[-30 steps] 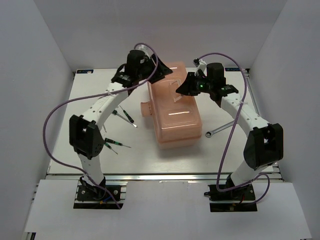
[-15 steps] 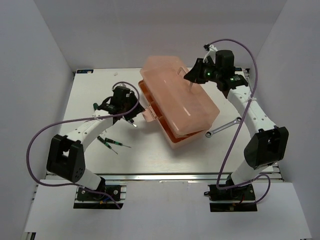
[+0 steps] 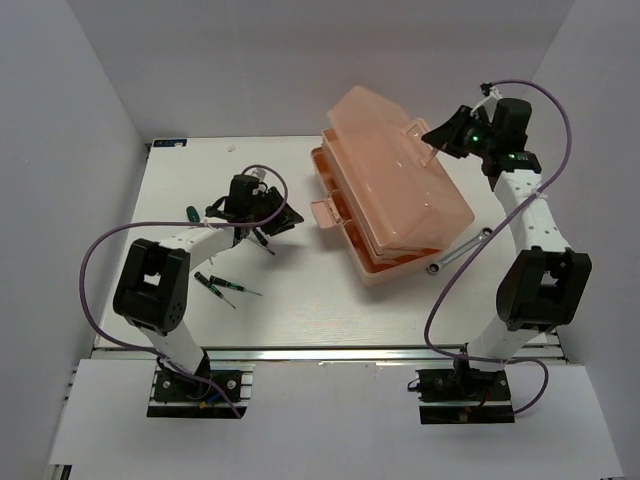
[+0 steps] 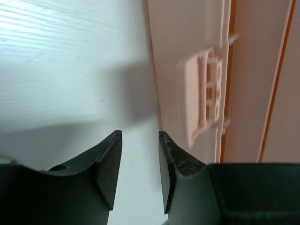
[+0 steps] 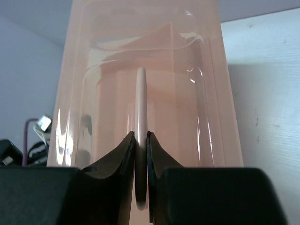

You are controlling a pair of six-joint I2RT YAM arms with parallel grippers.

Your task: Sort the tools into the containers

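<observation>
The screwdrivers [image 3: 222, 285] lie unsorted by my left gripper [image 4: 138, 138] — jaws apart, empty, pulled back from the toolbox [image 3: 385, 272]. Farther off, my right gripper [image 5: 140, 136], clamped on the lid handle [image 5: 141, 93], has swung the lid [image 3: 400, 185] up — sorting can begin.

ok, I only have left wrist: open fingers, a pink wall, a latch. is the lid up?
Observer: Yes. The top view shows the lid tilted up off the toolbox base.
Operator: held by what?
Observer: The right gripper, shut on the lid handle.
Operator: any tools near my fingers?
Observer: Several screwdrivers lie on the table just beside the left gripper, outside the toolbox.
</observation>
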